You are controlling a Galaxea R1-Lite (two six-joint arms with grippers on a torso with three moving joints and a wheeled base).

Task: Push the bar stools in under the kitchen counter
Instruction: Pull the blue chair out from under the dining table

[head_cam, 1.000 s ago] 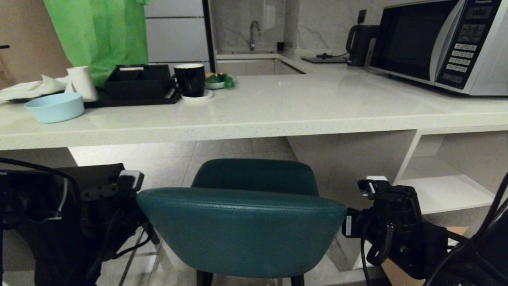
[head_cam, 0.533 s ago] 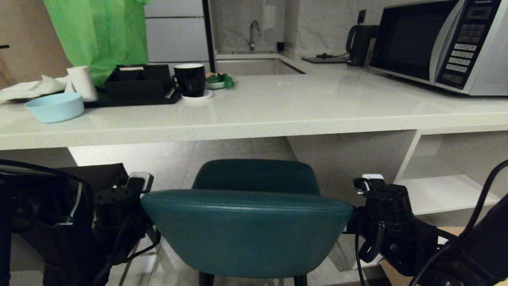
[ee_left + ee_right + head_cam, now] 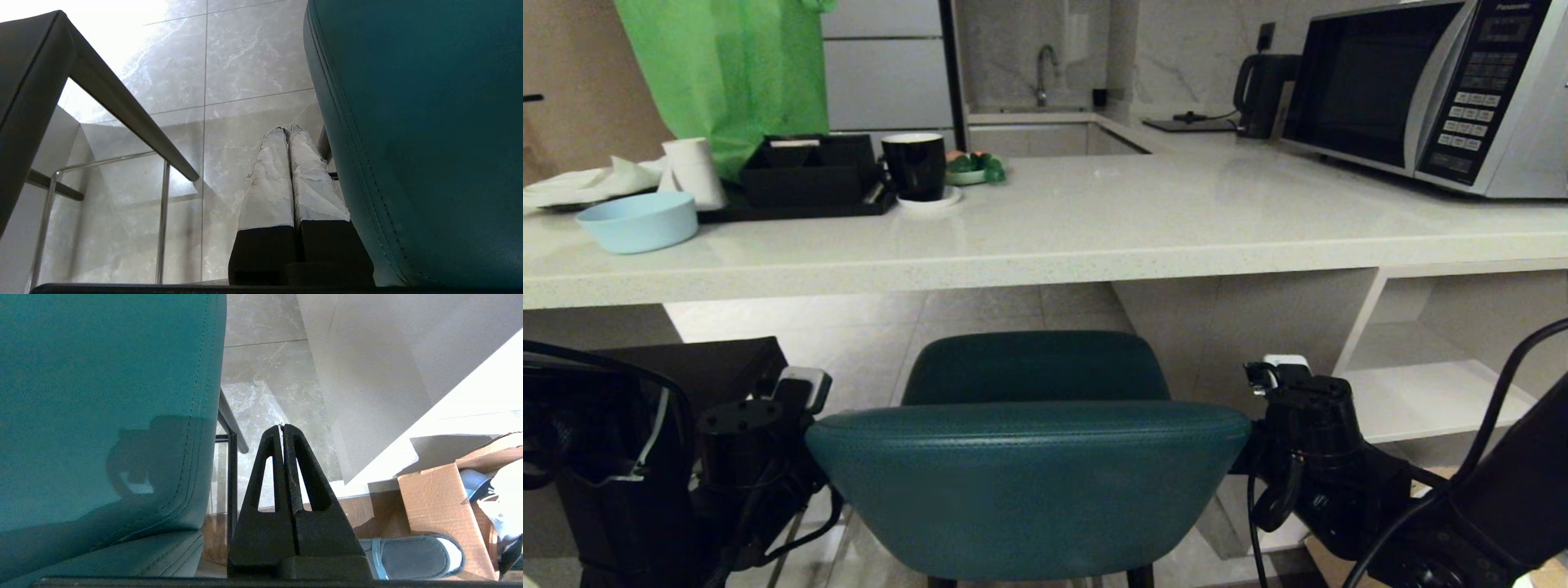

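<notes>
While both tools are pinched closed, the teal stool (image 3: pixel 1029 482) sits between left tool (image 3: pixel 288 130) and right tool (image 3: pixel 282 426).

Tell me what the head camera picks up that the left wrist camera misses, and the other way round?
Only the head view: the off-white speckled stone counter, silver microwave, pale blue bowl, black mug and the right claw's arm beside the stool.

Only the left wrist view: the shut left claw with taped fingers, pointing down at the marble floor tiles.

Both: the teal padded stool with curved back and the dark grey square stool.
</notes>
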